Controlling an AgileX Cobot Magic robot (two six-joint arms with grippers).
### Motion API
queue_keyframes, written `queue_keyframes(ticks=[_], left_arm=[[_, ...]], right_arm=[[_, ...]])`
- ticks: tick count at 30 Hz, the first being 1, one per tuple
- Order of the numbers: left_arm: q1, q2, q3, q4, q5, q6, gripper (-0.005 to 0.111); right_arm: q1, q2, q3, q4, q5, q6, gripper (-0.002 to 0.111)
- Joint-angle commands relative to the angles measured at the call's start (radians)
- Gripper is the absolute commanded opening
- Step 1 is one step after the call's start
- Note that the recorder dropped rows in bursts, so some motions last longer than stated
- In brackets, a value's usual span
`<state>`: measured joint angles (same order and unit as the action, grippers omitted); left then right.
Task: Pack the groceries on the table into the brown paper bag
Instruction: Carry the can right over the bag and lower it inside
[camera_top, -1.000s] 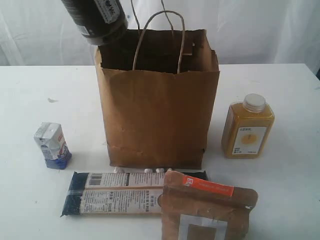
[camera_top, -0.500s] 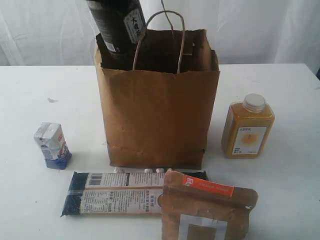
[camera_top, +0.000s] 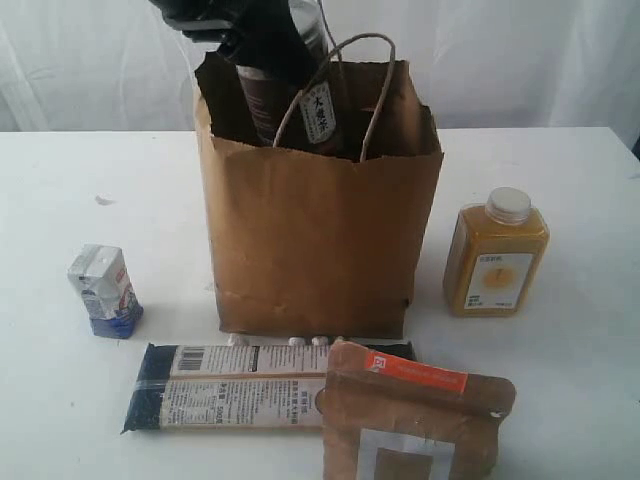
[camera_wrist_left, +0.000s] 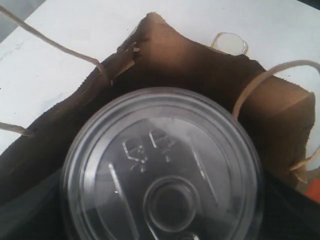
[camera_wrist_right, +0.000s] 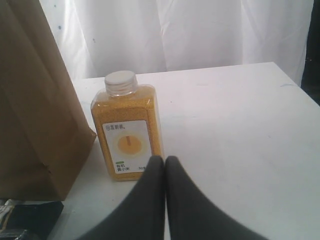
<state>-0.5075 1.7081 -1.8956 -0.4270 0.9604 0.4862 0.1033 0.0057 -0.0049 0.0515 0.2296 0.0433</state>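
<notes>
My left gripper is shut on the dark can, gripping its upper part. The can stands nearly upright with its lower end inside the mouth of the brown paper bag. In the left wrist view the can's clear plastic lid fills the frame above the bag's dark inside. The bottle of yellow grains stands on the table to the right of the bag. My right gripper is shut and empty, just in front of that bottle; the exterior view does not show it.
A small white-blue carton stands left of the bag. The long dark-blue packet lies in front of the bag, with the brown pouch with orange strip partly over its right end. The bag's cord handles rise beside the can.
The can has swung from tilted above the bag's left corner to nearly upright, moved right and gone down into the bag's mouth. The right gripper has not moved.
</notes>
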Motion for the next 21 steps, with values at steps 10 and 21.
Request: queue_keyframes(ticks=[10,21], left_arm=[[-0.004,0.060,-0.014,-0.025,0.096,0.010,0.000],[-0.004,0.132,-0.014,-0.134,0.162,0.050,0.000]], right_arm=[[-0.005,-0.006,0.005,0.003,-0.008,0.007,0.000],[-0.005,-0.006,0.005,0.001,-0.010,0.022,0.000]])
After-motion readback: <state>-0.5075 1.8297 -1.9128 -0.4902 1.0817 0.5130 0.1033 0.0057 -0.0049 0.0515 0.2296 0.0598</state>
